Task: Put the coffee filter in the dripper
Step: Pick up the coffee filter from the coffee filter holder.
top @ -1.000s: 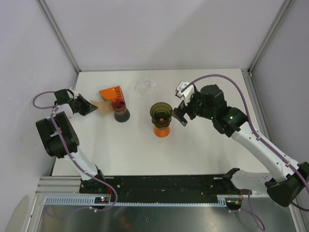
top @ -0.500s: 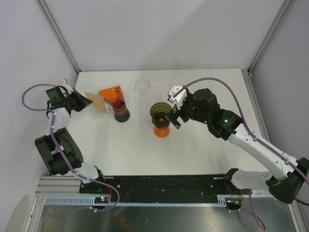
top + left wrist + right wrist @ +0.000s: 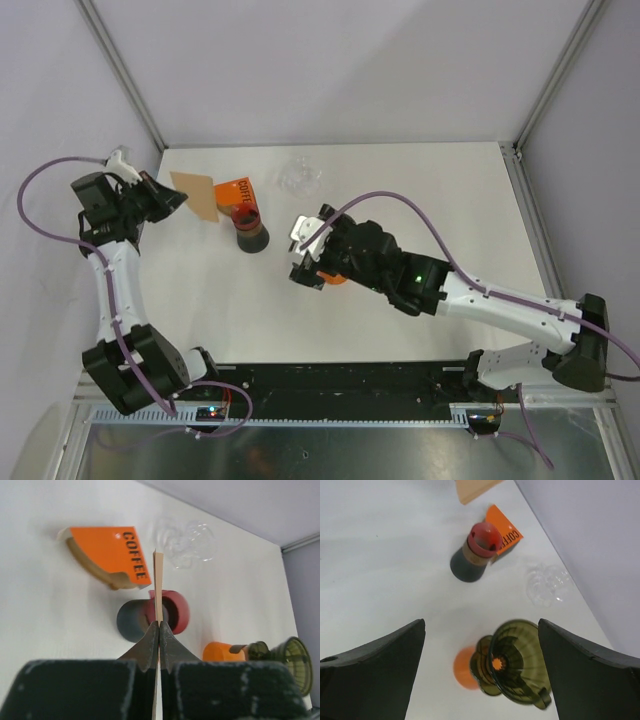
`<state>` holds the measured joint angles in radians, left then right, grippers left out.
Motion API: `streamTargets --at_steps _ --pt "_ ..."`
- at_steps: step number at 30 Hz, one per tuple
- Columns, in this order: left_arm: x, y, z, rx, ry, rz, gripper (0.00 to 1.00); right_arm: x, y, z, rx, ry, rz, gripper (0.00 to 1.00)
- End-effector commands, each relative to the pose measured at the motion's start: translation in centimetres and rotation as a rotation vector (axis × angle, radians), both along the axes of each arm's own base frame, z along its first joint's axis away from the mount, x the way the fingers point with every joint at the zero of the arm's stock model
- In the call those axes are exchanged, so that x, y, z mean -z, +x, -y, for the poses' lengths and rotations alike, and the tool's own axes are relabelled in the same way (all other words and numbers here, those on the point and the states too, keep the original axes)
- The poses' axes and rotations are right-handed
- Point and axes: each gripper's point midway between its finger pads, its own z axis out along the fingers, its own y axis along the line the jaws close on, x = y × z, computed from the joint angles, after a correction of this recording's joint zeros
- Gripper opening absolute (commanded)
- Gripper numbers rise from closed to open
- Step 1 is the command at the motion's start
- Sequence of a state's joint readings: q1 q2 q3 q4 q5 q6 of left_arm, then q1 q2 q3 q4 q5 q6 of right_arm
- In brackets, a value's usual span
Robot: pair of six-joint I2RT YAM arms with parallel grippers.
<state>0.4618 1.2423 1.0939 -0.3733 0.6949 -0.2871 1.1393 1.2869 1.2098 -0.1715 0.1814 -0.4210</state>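
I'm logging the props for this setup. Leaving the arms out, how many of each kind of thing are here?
Paper filter: 1
Orange COFFEE filter box: 1
Dripper: 1
Orange base under the dripper: 1
Dark red-rimmed cup: 1
Clear glass item: 1
Total: 6

Tan filter aloft, well apart from olive-green dripper.

Right end effector now above dripper
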Motion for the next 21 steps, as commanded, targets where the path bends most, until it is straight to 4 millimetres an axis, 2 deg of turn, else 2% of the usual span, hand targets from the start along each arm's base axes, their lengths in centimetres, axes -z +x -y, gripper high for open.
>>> streamTargets --at_steps 1,6,9,17,21 --pt "-4.4 -1.9 2.8 0.150 -0.003 0.094 0.00 -3.3 0.3 -2.1 0.004 0.132 0.073 0.99" --pt "-7.9 -4.4 6.4 0.326 -0.005 0.172 0.00 -4.4 -1.4 -3.5 -0.106 0.246 -0.019 0.99" --pt "-9.6 -5.7 8.5 0.427 -0.018 0.211 0.00 -4.8 -1.6 -3.6 -0.147 0.308 -0.104 0.99" --pt "-13.6 -9.6 14.8 0.737 -0.078 0.305 0.00 -6.3 0.3 -3.4 -0.179 0.500 -0.315 0.99" --pt "-14.8 -10.9 16.5 0.822 -0.091 0.329 0.00 -7.0 1.8 -2.8 -0.182 0.584 -0.405 0.99"
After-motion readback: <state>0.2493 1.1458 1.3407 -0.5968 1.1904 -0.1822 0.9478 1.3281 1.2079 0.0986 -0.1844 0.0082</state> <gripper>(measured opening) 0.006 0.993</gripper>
